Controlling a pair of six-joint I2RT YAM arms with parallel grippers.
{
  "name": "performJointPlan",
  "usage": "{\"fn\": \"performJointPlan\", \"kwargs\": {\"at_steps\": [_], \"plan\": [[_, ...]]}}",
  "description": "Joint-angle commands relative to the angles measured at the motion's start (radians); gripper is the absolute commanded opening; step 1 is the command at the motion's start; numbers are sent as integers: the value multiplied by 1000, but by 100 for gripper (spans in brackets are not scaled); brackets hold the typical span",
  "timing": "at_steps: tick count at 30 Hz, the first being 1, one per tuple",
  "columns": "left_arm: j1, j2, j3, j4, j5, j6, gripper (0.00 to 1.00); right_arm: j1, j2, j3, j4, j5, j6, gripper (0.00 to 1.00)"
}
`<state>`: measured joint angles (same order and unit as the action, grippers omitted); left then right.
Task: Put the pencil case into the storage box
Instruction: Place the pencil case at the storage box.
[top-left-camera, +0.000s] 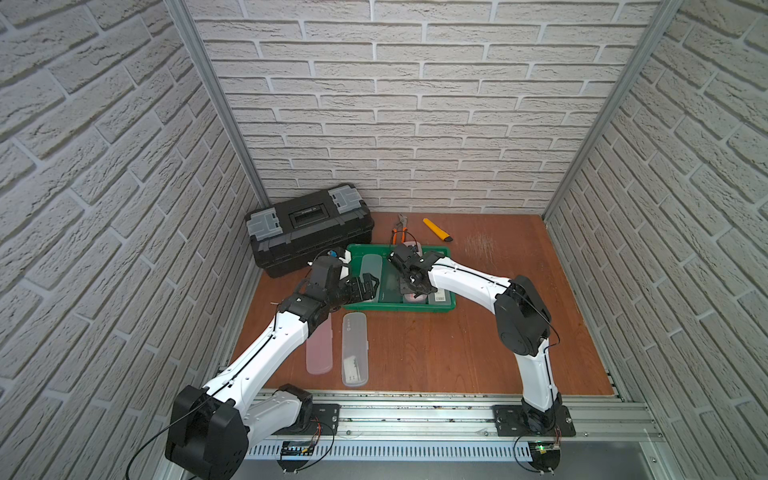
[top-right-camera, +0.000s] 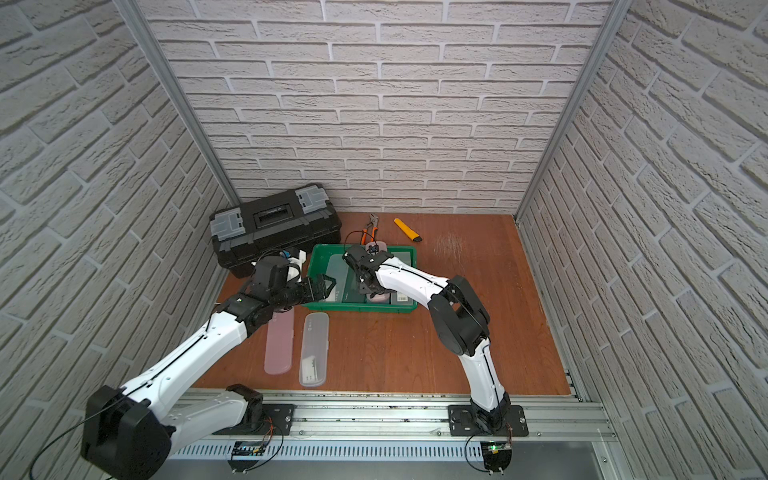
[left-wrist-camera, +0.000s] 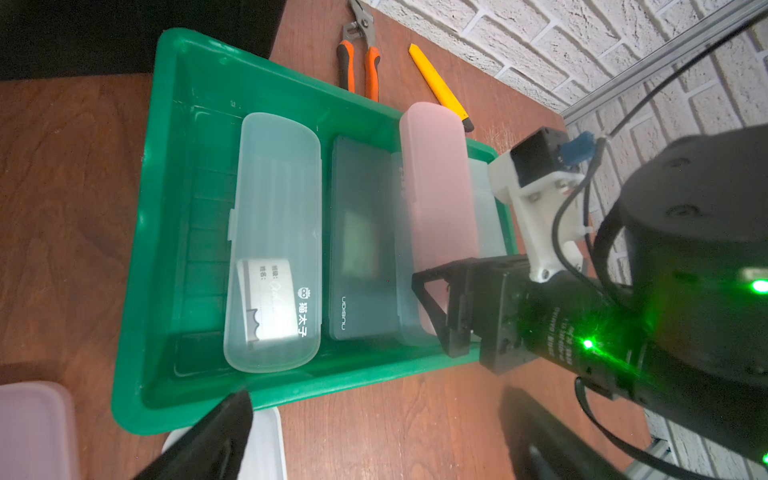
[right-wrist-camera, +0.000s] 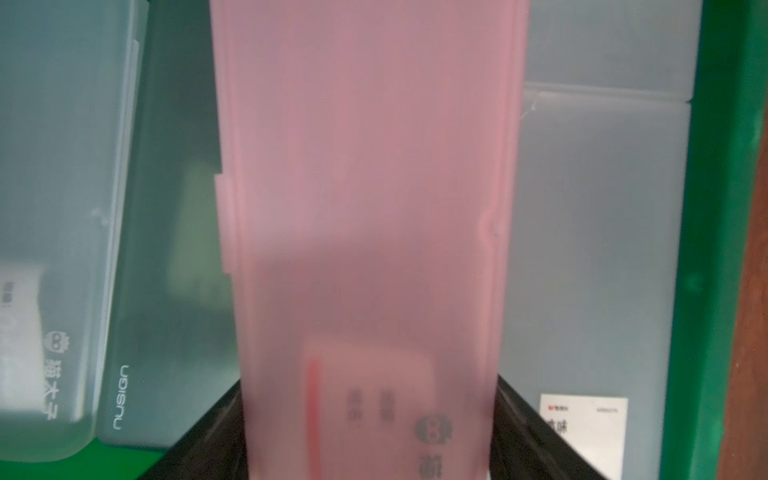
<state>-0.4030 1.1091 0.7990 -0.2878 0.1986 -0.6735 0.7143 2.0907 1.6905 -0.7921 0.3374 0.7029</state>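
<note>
I find the frosted pink plastic pencil case between the fingers of the right claw, over the shallow green plastic storage box; I cannot tell whether it is gripped.

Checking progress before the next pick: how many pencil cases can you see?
7. Five in the storage box: clear case, dark case, pink case over a frosted case, another frosted case. Two on the table: loose pink case, loose clear case. Others could hide beneath.

Your left arm and right arm are white shells with chunky black joints and thin black cables running along them. Behind the right gripper sits a white mount with a blue plug; green LEDs glow on the black wrist.
</note>
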Motion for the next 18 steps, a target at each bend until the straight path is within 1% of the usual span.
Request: {"fn": "performJointPlan", "kwargs": {"at_steps": [1,5,9,13,16,18], "plan": [[-5,-17,-7,-2,-35,15,98,1,-62,23,21,47,5,91],[-5,-39,-14,-6,-54,17,98,-2,-106,51,31,90,-45,96],[-5,-48,-21,-14,-62,17,99,-8,-86,105,51,117,-139,96],[-5,-58,-37,-23,-77,8,99,-12,32,249,-18,174,-249,96],[-4,-68,-65,-21,-87,10,99,-11,146,388,-128,217,-272,96],[-5,-64,-74,-43,-94,14,98,-12,187,420,-142,211,-283,96]]}}
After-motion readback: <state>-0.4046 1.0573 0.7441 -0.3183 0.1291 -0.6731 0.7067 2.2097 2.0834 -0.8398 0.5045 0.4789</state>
